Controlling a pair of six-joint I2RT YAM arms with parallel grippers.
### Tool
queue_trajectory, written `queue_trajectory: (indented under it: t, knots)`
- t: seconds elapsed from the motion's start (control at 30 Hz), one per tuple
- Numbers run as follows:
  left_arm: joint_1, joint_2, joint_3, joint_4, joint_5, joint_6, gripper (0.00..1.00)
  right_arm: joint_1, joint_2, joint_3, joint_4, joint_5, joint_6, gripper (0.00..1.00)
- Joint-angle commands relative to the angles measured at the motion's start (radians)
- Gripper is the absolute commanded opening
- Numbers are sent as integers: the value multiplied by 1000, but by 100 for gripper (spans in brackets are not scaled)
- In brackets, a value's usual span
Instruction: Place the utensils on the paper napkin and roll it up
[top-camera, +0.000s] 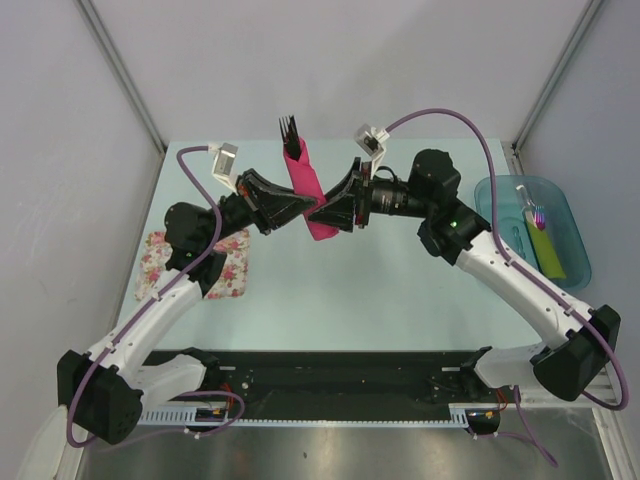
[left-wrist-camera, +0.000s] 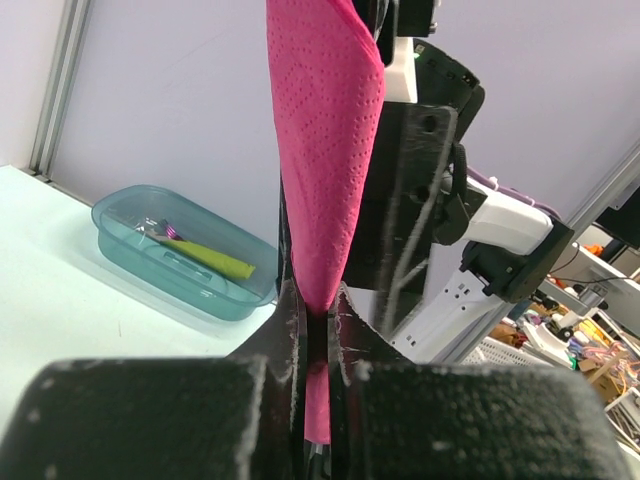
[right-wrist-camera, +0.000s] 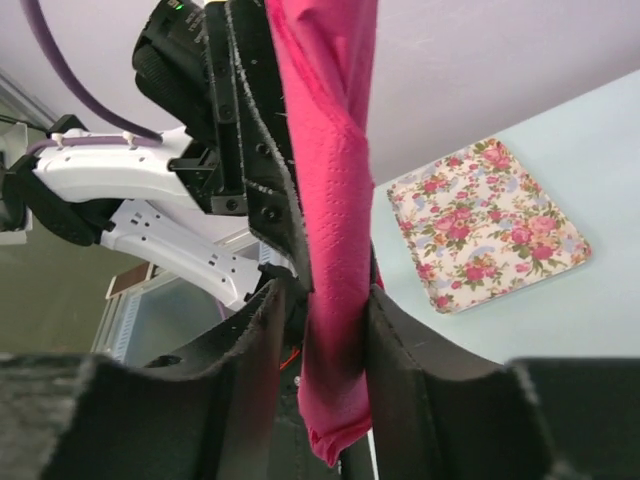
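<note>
The magenta paper napkin (top-camera: 308, 192) is rolled into a long tube around the utensils and held in the air above the table's middle. Black fork tines (top-camera: 291, 128) stick out of its far end. The rest of the utensils are hidden inside. My left gripper (top-camera: 300, 205) is shut on the roll from the left, and the napkin (left-wrist-camera: 325, 150) rises between its jaws. My right gripper (top-camera: 322, 212) is closing on the roll from the right, near its lower end, with the napkin (right-wrist-camera: 335, 300) between its jaws.
A white floral cloth (top-camera: 195, 264) lies at the left of the pale table. A teal plastic bin (top-camera: 532, 228) at the right holds a purple fork (top-camera: 534, 208) and a yellow-green strip (top-camera: 547, 248).
</note>
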Motion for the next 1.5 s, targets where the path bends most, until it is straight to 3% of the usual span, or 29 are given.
queue_trajectory:
  t: [0.0,0.03,0.17,0.27,0.3,0.37,0.4,0.5,0.63,0.87,0.9,0.97,1.1,1.27,1.33,1.47]
  knots:
    - [-6,-12,43,67,-13,-19,0,10,5,-7,55,12,-1,34]
    - [-6,-11,43,69,-14,-19,0,10,5,-10,57,17,-1,31]
    - [-6,-9,45,66,-17,-23,0,7,1,-10,44,28,-1,0]
    - [-8,-15,37,44,-17,-2,4,-14,-6,-5,21,32,-2,0]
    - [-6,-20,34,37,-16,7,18,-19,-7,-1,6,34,-16,0]
    - [-6,-26,20,23,-10,36,34,-33,-7,30,-69,43,-62,0]
    - [-6,-29,14,12,-13,45,48,-40,-7,36,-106,44,-65,0]
    - [-2,-38,-8,-32,-14,73,63,-83,-2,59,-146,29,-68,0]
    - [1,-69,-20,-113,-2,145,67,-172,-15,82,-265,-32,-116,0]
    - [1,-107,-9,-428,62,447,79,-483,-48,131,-626,-193,-380,0]
    - [3,-112,-11,-484,72,469,82,-585,-53,141,-719,-230,-410,0]
    - [1,-112,0,-558,49,528,87,-679,-50,164,-840,-259,-553,0]
    - [0,-104,23,-718,35,621,95,-984,-9,214,-1214,-261,-872,0]
    - [1,-129,9,-759,81,691,98,-1265,99,231,-1509,-218,-1301,0]
    - [1,-146,-4,-756,90,694,98,-1385,170,228,-1580,-206,-1363,0]
    - [1,-166,-20,-746,92,696,98,-1479,267,208,-1588,-141,-1421,0]
